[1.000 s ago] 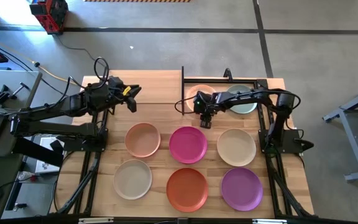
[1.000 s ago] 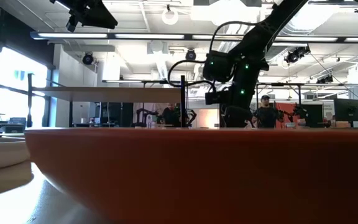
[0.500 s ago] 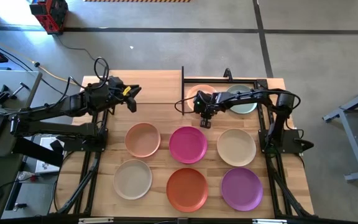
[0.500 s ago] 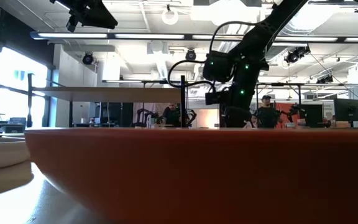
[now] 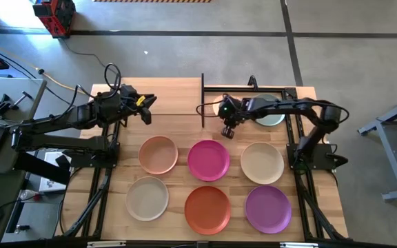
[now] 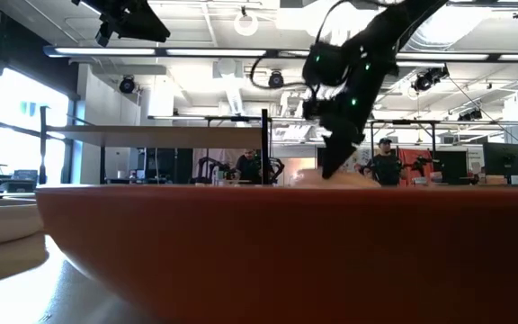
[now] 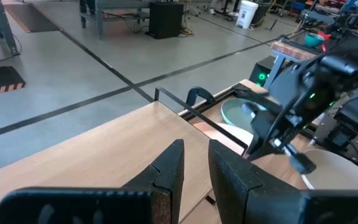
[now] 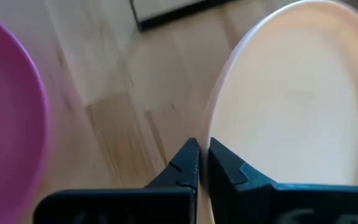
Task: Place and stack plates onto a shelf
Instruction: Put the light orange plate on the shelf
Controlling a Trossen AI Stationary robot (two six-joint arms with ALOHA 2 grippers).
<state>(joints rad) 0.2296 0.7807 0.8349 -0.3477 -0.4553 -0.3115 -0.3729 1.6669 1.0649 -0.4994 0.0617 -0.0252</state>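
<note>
Right gripper [image 8: 199,163] clamped on peach plate [image 8: 291,99] rim.
Plate: round, shallow, matte, unmarked; magenta plate [image 8: 8,106] at 9 o'clock.

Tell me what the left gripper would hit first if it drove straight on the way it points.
Most likely the black frame of the shelf: the left gripper points across the raised wooden board at it. Height is unclear, so it might pass over.
</note>
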